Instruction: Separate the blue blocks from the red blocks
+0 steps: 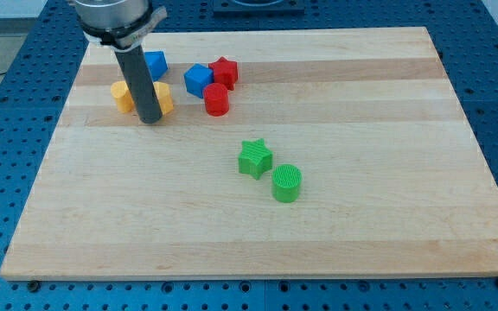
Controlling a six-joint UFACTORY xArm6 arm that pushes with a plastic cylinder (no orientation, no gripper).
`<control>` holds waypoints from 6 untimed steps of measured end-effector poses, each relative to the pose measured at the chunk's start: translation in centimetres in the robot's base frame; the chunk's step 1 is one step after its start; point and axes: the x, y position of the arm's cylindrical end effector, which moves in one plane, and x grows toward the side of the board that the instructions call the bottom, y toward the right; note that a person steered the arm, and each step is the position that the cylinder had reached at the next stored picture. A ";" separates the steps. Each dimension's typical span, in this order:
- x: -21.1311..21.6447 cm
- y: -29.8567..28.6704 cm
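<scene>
My tip (150, 120) rests on the board at the view's upper left, just in front of two yellow blocks. A blue block (155, 64) lies behind the rod, partly hidden by it. A blue cube (198, 79) sits to the right of the rod and touches a red star (224, 71) on its right. A red cylinder (216, 100) stands just below the blue cube and the red star, close against them. My tip is about a block's width left of this cluster.
A yellow block (123, 96) lies left of the rod and another yellow block (163, 98) peeks out on its right. A green star (255, 159) and a green cylinder (287, 183) sit near the board's middle. The wooden board (387, 216) lies on a blue perforated table.
</scene>
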 end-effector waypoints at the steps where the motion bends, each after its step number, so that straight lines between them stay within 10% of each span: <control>1: 1.6 4.8; 3: -3.9 12.3; 6: -8.9 5.8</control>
